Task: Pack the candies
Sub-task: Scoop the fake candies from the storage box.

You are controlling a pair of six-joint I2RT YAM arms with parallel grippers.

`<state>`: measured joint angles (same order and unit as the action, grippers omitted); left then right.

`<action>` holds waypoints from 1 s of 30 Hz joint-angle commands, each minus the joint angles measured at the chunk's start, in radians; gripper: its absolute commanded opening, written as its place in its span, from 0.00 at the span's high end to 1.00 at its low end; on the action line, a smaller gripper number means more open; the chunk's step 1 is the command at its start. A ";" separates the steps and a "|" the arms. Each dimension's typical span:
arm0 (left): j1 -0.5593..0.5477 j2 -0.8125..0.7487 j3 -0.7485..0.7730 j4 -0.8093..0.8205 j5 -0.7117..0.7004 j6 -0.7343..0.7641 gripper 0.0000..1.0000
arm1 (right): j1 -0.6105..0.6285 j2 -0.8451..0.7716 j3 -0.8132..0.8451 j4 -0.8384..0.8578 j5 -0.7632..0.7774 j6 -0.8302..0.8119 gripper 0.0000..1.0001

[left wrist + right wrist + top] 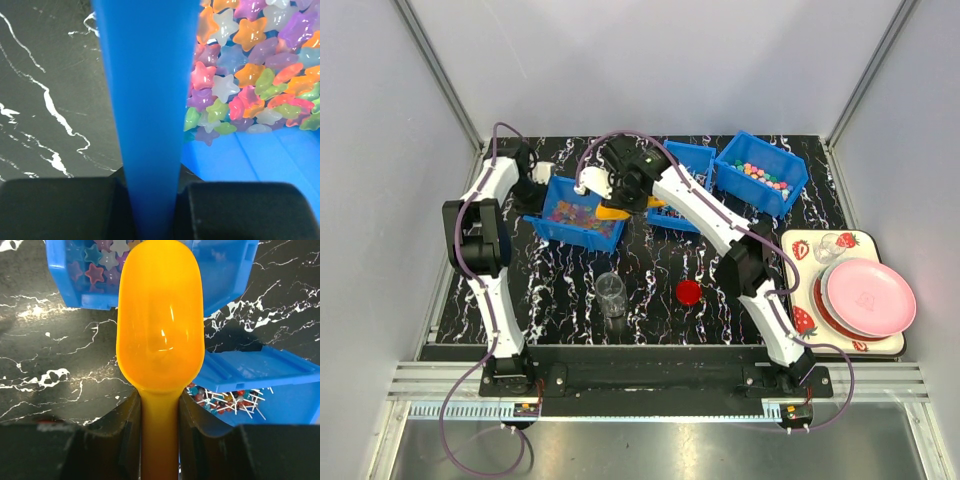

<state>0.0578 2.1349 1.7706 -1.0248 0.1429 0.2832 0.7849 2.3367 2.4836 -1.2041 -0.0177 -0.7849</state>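
Pastel star-shaped candies [250, 75] fill the left blue bin [552, 226]. My left gripper [150, 210] is shut on that bin's left wall [150, 100], at the bin's near left corner in the top view, left gripper [544, 179]. My right gripper [160, 440] is shut on the handle of a yellow scoop [160, 320]. The scoop's bowl is empty and hangs over the bin's right edge, scoop [613, 212]. Small round candies [763, 176] lie in the far right bin. Stick candies [230, 400] lie in the middle bin [692, 158].
A clear cup [611, 293] stands upright near the front middle, with a flat red lid [688, 292] to its right. A strawberry-print tray [798, 243] at the right holds pink plates [868, 297] and a small glass [826, 245].
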 commanded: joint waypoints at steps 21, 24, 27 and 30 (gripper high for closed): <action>-0.021 -0.225 -0.095 0.189 0.081 -0.033 1.00 | 0.022 0.090 0.107 -0.063 0.240 -0.135 1.00; -0.030 -0.247 -0.112 0.201 0.080 -0.030 1.00 | 0.027 0.105 0.113 -0.058 0.245 -0.143 1.00; -0.041 -0.268 -0.132 0.218 0.081 -0.030 1.00 | 0.034 0.122 0.133 -0.046 0.252 -0.155 1.00; -0.052 -0.283 -0.143 0.233 0.063 -0.026 1.00 | 0.048 0.139 0.155 -0.037 0.262 -0.174 1.00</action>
<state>0.0174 1.9530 1.6245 -0.8722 0.1604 0.2584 0.8040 2.4523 2.5790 -1.2495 0.1997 -0.9005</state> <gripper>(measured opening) 0.118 0.346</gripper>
